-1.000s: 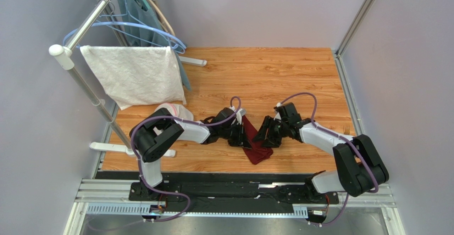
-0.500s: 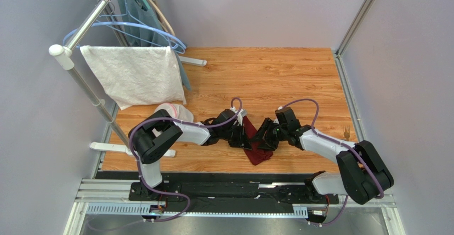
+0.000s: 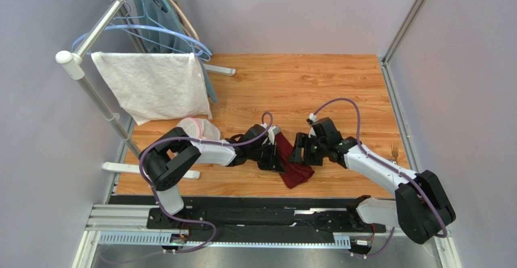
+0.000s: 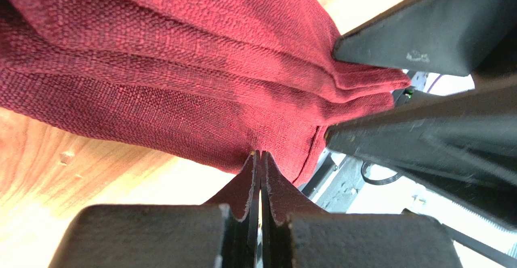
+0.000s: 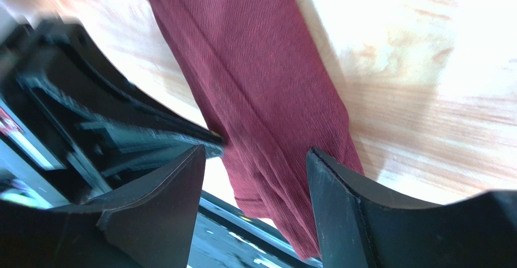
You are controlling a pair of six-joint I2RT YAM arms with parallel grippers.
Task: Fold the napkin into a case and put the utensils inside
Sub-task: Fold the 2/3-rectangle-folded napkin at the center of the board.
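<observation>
Napkin pinched at edge by clenched left gripper, straddled by released right gripper; folds likely undone if tugged sideways.

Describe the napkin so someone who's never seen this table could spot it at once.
On the wooden table, near its front edge, the left arm and right arm meet. The napkin is the dark maroon cloth bunched between them, unlike the white towel hanging on the rack at the back left.
</observation>
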